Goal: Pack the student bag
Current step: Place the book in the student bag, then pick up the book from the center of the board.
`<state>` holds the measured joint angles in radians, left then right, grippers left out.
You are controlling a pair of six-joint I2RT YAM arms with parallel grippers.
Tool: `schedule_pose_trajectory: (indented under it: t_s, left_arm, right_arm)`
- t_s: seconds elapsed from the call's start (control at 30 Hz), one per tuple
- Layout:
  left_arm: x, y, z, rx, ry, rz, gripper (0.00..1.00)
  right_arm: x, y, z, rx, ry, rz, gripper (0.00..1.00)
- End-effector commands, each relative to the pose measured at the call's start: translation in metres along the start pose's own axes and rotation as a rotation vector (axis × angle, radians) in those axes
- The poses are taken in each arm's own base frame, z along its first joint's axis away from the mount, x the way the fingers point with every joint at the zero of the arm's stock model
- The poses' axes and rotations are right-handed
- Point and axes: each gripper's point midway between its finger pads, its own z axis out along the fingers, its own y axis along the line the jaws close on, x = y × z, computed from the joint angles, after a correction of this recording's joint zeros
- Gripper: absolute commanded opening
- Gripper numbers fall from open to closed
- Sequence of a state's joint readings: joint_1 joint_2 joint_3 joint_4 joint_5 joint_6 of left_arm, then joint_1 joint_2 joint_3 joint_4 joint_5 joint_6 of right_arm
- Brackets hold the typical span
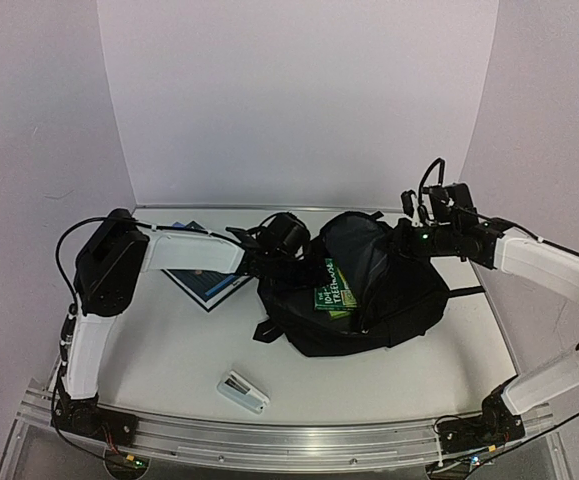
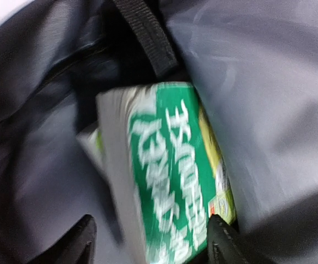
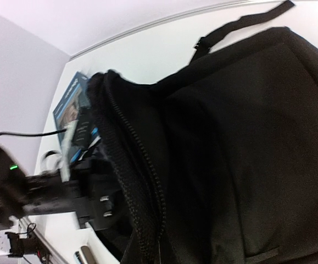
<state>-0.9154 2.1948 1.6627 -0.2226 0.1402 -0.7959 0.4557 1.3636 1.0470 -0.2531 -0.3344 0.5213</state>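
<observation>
Left gripper [image 2: 150, 245] sat with its jaws apart inside the mouth of the student bag [image 1: 389, 300], clamping nothing. In its own wrist view the two dark fingertips [image 2: 81, 241] showed at 7 and 5 o'clock. A green book [image 2: 169, 181] lay between and beyond them, blurred, with its near end close against the 5 o'clock finger and clear of the other. Grey lining surrounded the book, and a black strap [image 2: 148, 38] ran down from 12 o'clock.

From overhead, the bag lay on the table [image 1: 169, 350] a little right of centre, its mouth turned toward 9 o'clock, where the left arm reached in. At the bag's 1 o'clock the right gripper [image 1: 406, 237] was pinched together on the raised rim of that mouth.

The overhead view showed a small pale object [image 1: 242, 391] between the bag's 7 and 8 o'clock, well apart from it. That view also showed a blue book [image 1: 201, 285] flat at the bag's 9 o'clock, partly under the left forearm. The right wrist view added the zipper [image 3: 139, 181] running along the rim beside the bag's black outer panel. Its own fingers could not be made out there, black against black. The left wrist and overhead views showed the bag's interior.
</observation>
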Motion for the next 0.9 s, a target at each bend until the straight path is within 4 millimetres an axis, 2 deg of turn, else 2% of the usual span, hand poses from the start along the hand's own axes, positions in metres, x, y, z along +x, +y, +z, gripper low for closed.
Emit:
schedule_pose_trajectory:
  t_s: [0.0,0.07,0.13,0.23,0.3,0.33,0.37,0.5,0.63,0.73,0.8,0.83,0.87]
  left_arm:
    - [-0.036,-0.037,-0.081,0.082,-0.120,0.033,0.73]
    - [-0.039,-0.042,-0.112,0.096,-0.154,0.049,0.78]
    - [-0.040,-0.039,-0.131,0.097,-0.163,0.052,0.80]
    - [-0.042,-0.019,-0.160,0.091,-0.169,0.006,0.84]
    - [-0.043,0.006,-0.175,0.086,-0.182,-0.052,0.85]
    - [-0.043,0.005,-0.175,0.090,-0.178,-0.057,0.85]
    - [-0.042,0.032,-0.184,0.078,-0.187,-0.118,0.85]
    - [-0.036,0.070,-0.201,0.066,-0.208,-0.216,0.86]
    - [-0.036,0.090,-0.217,0.042,-0.239,-0.242,0.89]
    - [-0.039,0.110,-0.231,0.033,-0.262,-0.280,0.91]
    - [-0.040,0.119,-0.237,0.033,-0.274,-0.298,0.91]
    - [-0.041,0.125,-0.243,0.032,-0.290,-0.305,0.92]
    - [-0.042,0.129,-0.245,0.029,-0.296,-0.309,0.92]
  right_arm:
    - [-0.005,-0.035,0.005,0.091,-0.061,0.057,0.00]
    - [0.006,-0.054,0.014,0.120,-0.038,0.082,0.00]
    - [0.011,-0.069,0.018,0.144,-0.031,0.103,0.00]
    - [0.019,-0.097,0.024,0.195,-0.025,0.149,0.00]
    - [0.028,-0.109,0.032,0.214,-0.005,0.165,0.03]
    - [0.028,-0.109,0.032,0.214,-0.005,0.165,0.03]
    - [0.036,-0.116,0.040,0.219,0.014,0.172,0.07]
    - [0.041,-0.115,0.046,0.196,0.041,0.170,0.25]
    - [0.020,-0.095,0.025,0.150,-0.030,0.136,0.52]
    - [0.006,-0.081,0.001,0.141,-0.077,0.112,0.72]
    - [0.001,-0.079,-0.010,0.156,-0.094,0.109,0.77]
    - [-0.003,-0.081,-0.020,0.194,-0.119,0.105,0.87]
    - [-0.006,-0.082,-0.025,0.211,-0.131,0.104,0.90]
